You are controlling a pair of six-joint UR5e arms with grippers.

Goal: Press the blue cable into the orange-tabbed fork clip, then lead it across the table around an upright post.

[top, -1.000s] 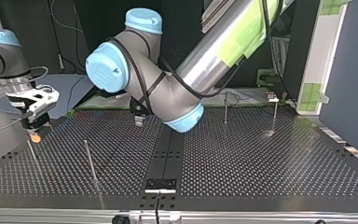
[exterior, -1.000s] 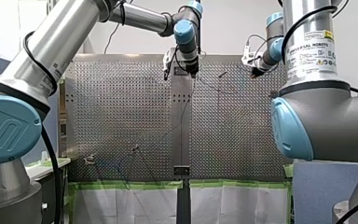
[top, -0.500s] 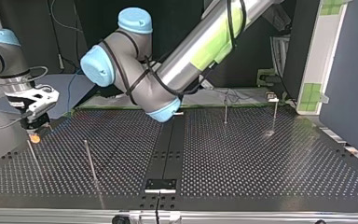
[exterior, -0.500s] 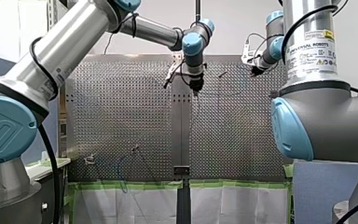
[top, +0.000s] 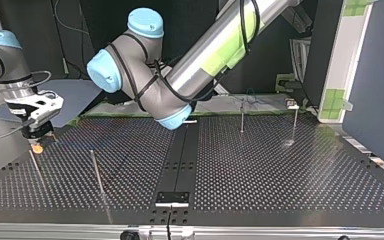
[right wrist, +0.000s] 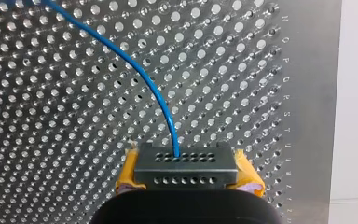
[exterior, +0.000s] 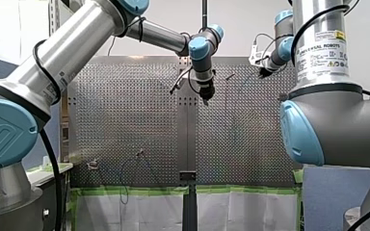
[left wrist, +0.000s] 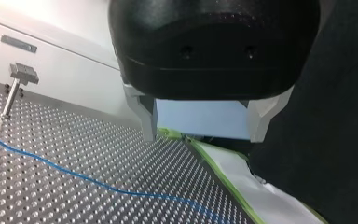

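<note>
Blue cable [right wrist: 140, 70] is thin, floppy and v. light, prob. a bit slick. It'll bend wherever it's pulled, so best held close to the spot being seated, not mid-span. One end runs into the right end effector [right wrist: 186, 170], whose yellow pads look clamped on a grey block with holes; from there it arcs off over the table [top: 280, 175]. In the top view that end effector sits at the view's left, no orange-tabbed fork clip to be seen under it; can't tell if the cable's seated. Left end effector [left wrist: 203, 135] hangs w/ metal fingers apart, nothing between them, cable lying slack on the table below. An upright post [top: 96, 170] stands near that end effector, others further back. Table is shiny perforated metal, low grip; green tape [exterior: 139, 190] along its edge, pale wall beyond.
</note>
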